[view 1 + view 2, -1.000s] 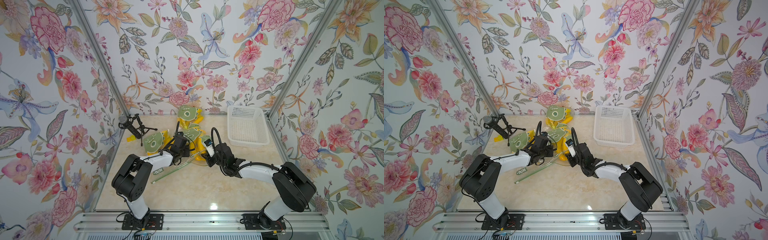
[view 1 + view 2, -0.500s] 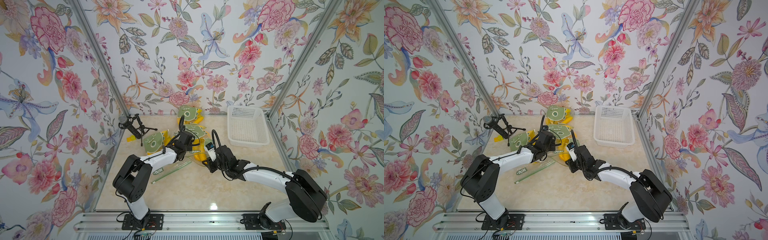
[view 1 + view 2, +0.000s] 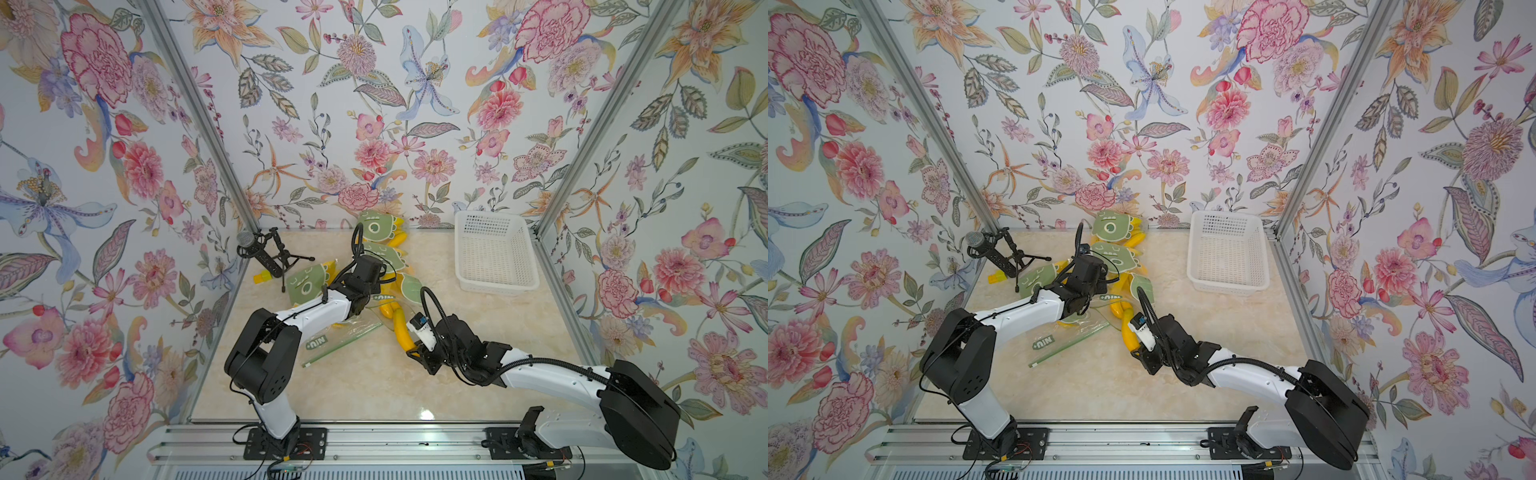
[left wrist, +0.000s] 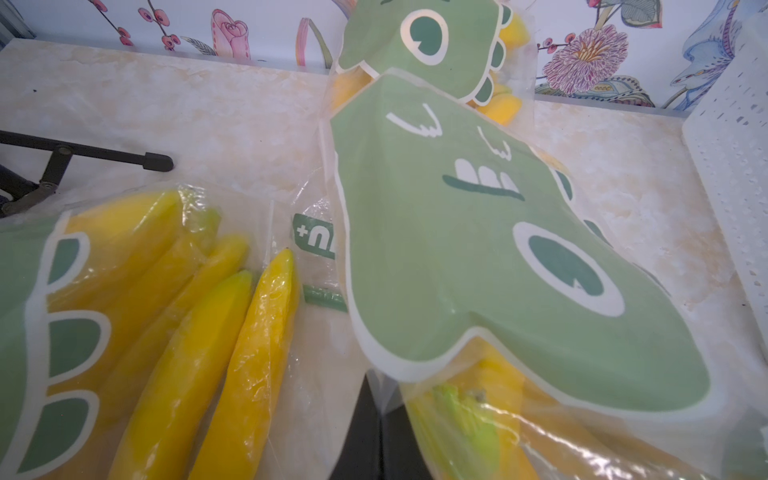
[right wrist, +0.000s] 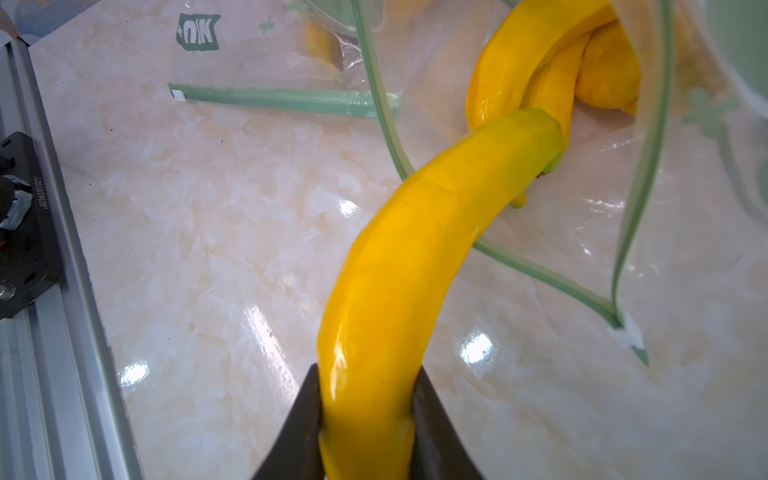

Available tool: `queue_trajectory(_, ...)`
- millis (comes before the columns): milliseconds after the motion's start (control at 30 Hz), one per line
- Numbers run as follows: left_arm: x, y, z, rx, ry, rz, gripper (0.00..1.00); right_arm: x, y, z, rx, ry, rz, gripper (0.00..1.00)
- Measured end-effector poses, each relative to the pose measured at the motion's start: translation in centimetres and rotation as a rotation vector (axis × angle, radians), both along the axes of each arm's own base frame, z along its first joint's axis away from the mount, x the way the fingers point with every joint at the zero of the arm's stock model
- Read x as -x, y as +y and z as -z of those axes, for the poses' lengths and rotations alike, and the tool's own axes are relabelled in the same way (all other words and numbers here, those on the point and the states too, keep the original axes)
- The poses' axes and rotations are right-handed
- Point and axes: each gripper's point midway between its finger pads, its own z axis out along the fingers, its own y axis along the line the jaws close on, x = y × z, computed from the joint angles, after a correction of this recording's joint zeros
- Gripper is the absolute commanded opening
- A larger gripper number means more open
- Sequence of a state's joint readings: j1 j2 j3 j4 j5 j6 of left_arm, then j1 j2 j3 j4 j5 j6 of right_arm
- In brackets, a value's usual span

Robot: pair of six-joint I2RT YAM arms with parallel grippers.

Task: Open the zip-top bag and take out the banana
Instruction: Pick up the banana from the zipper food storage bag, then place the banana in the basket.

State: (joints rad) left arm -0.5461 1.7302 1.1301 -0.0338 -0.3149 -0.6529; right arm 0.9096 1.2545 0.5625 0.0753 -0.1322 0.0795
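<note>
Clearly the opening part is behind us: the bag [image 5: 652, 158] is gaping, its green zip strip is curling in a wide loop, and the mouth is facing the right gripper [image 5: 365, 374]. That gripper's two dark fingers are squeezing the near end of a banana [image 5: 395, 270], one on each side, so it is clamped on the fruit. Most of the banana is hanging over the bare table [image 5: 208, 249], but its far tip is crossing the lower zip strip and sitting just inside the mouth, beside two more bananas [image 5: 602, 75] that are lying deeper in the bag. In both top views the held banana [image 3: 401, 328] is showing between the pile of bags and the right arm.

The left gripper [image 4: 376, 399] has its fingers pressed together; clear plastic is running into them, so it appears to be pinching a fold of the bag, though the wrist view is not making that certain. Around it, other dinosaur-print bags [image 4: 457, 249] full of bananas are lying untouched, and the flat zip end of one [image 3: 332, 340] is resting nearer the front. A white basket [image 3: 494, 257] is standing well apart at the back right.

I am judging the task as nearly done: what comes next is drawing the tip clear of the zip strip without dragging the bag along.
</note>
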Motion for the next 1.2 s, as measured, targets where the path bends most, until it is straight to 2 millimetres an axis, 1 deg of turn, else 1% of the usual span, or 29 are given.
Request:
queue_trajectory(100,-0.5,0.8,0.2,0.013,0.009,-0.014,0.0,1.0,-0.3,-1.1,-0.038,-0.034,-0.04,0.18)
queue_trajectory(167,-0.8,1.4,0.7,0.014,0.02,-0.022,0.0,1.5,-0.2,-2.3,-0.073,-0.061,-0.061,0.18)
queue_trajectory(300,-1.1,2.1,1.5,0.027,0.043,-0.03,0.0,1.8,-0.3,-5.5,-0.15,-0.13,-0.079,0.19)
queue_trajectory(400,-1.2,2.5,1.9,0.038,0.049,-0.031,0.0,1.6,-0.7,-7.3,-0.183,-0.167,-0.072,0.19)
queue_trajectory(467,-0.9,2.7,2.5,0.038,0.06,-0.03,0.0,0.6,-1.1,-8.5,-0.191,-0.188,-0.041,0.18)
queue_trajectory(567,-0.1,2.8,4.0,0.04,0.087,-0.016,0.0,-2.5,-2.5,-10.8,-0.203,-0.24,0.052,0.18)
queue_trajectory(600,0.2,2.8,4.5,0.042,0.097,-0.009,0.0,-4.0,-3.2,-11.7,-0.202,-0.26,0.098,0.18)
queue_trajectory(667,0.8,2.8,5.2,0.047,0.112,0.003,0.0,-7.4,-4.9,-13.4,-0.198,-0.296,0.199,0.18)
queue_trajectory(733,1.3,2.7,5.7,0.056,0.123,0.017,0.0,-11.5,-7.2,-14.7,-0.191,-0.328,0.317,0.18)
queue_trajectory(800,1.6,2.6,5.6,0.066,0.12,0.026,0.0,-15.3,-9.7,-15.3,-0.168,-0.343,0.426,0.18)
queue_trajectory(867,1.8,2.4,5.3,0.08,0.113,0.038,0.0,-19.1,-12.1,-15.4,-0.141,-0.349,0.533,0.18)
queue_trajectory(933,1.9,2.1,4.9,0.091,0.101,0.048,0.0,-22.8,-14.7,-14.8,-0.109,-0.335,0.64,0.18)
queue_trajectory(1033,2.0,1.6,4.6,0.099,0.091,0.07,0.0,-27.7,-17.9,-13.6,-0.08,-0.301,0.777,0.18)
queue_trajectory(1100,2.0,1.2,4.5,0.104,0.087,0.081,0.0,-30.7,-19.9,-12.3,-0.064,-0.27,0.866,0.19)
queue_trajectory(1133,2.1,1.0,4.5,0.101,0.087,0.088,0.0,-32.0,-20.9,-11.3,-0.052,-0.249,0.913,0.19)
queue_trajectory(1200,2.3,0.7,4.5,0.1,0.088,0.099,0.0,-34.0,-22.4,-9.6,-0.026,-0.214,0.983,0.19)
